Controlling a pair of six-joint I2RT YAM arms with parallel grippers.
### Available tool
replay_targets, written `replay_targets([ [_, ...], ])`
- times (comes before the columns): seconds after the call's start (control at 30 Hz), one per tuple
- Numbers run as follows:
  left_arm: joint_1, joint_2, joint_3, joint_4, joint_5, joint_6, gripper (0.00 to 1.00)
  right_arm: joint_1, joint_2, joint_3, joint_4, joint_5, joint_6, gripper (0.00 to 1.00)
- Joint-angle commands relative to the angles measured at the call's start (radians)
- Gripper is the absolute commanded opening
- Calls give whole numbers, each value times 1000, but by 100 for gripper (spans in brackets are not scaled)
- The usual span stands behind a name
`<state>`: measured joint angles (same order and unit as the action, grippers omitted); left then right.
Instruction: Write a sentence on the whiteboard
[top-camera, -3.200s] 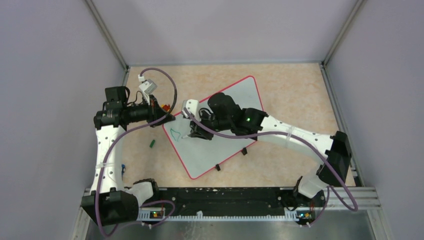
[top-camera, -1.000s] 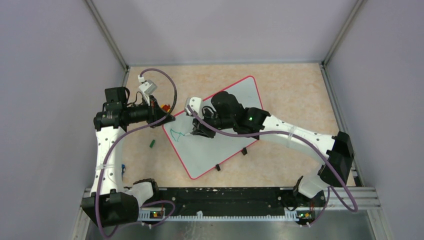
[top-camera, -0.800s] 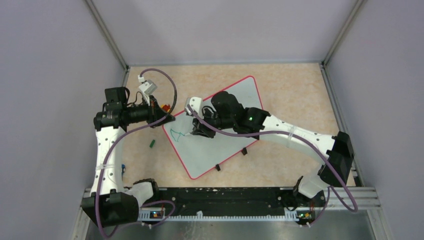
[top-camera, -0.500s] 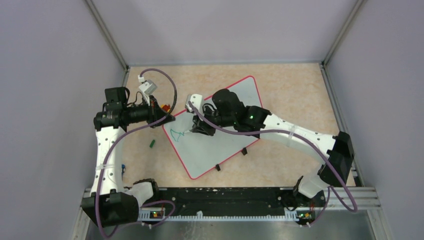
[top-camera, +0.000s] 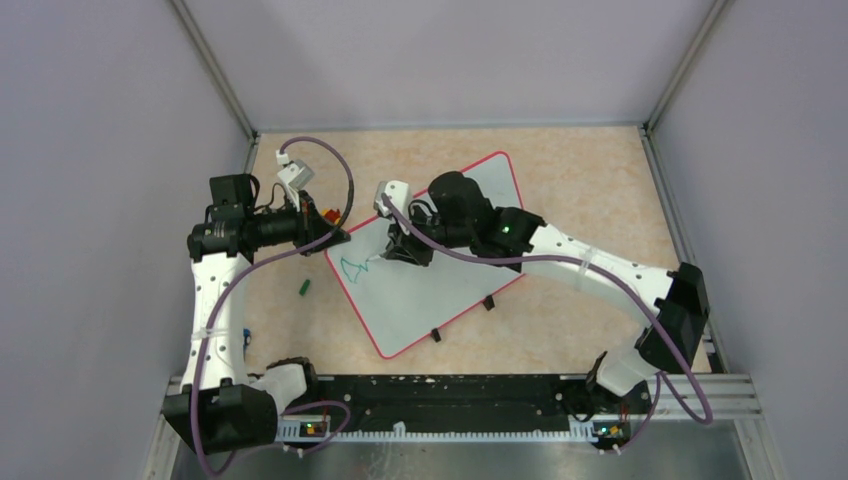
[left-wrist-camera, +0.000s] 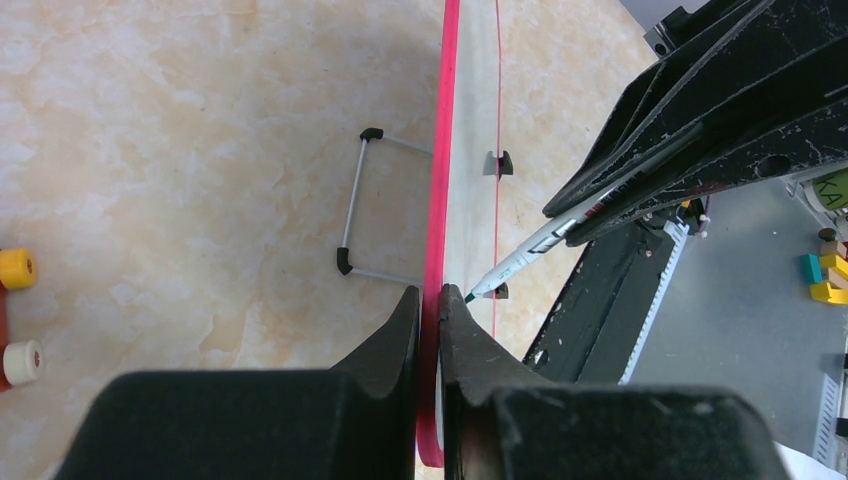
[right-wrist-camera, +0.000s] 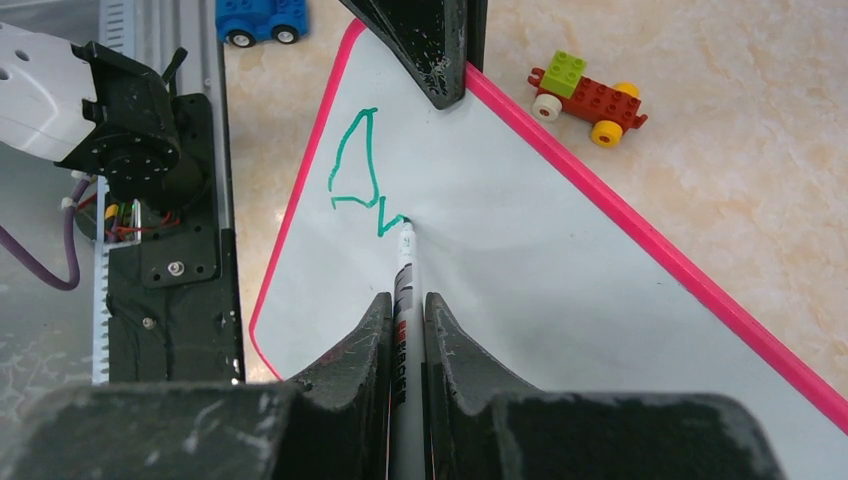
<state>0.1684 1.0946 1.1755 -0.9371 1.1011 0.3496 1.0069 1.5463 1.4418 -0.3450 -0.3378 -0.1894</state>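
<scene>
Here, green lettering (right-wrist-camera: 358, 170) on the whiteboard (right-wrist-camera: 560, 300), marker (right-wrist-camera: 405, 255) in the right gripper (right-wrist-camera: 405, 300).

R claw (right-wrist-camera: 405, 298) w/ marker (right-wrist-camera: 405, 255), tip on whiteboard (right-wrist-camera: 530, 250) by green lettering (right-wrist-camera: 376, 165)

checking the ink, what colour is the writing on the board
Green writing, clearest in the right wrist view.

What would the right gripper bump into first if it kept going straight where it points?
Most likely the whiteboard: the marker held by the right gripper already has its tip on the white surface, so the pen would press in first.
</scene>
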Motion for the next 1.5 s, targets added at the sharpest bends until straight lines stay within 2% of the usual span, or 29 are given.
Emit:
replay_targets([
  [0.0, -3, -14, -8, 7, -63, -4, 0, -25, -37, 31, 6, 5, -21, 0],
  [0.27, -3, -13, -7, 7, -63, -5, 0, -25, -77, 12, -18, -85, -30, 0],
  [0.9, -4, -24, -16, 8, -70, -3, 0, -22, -11, 1, 20, -41, -24, 0],
  [1.47, -4, -27, -21, 8, -74, -1, 0, -45, -54, -32, -17, 25, -65, 0],
])
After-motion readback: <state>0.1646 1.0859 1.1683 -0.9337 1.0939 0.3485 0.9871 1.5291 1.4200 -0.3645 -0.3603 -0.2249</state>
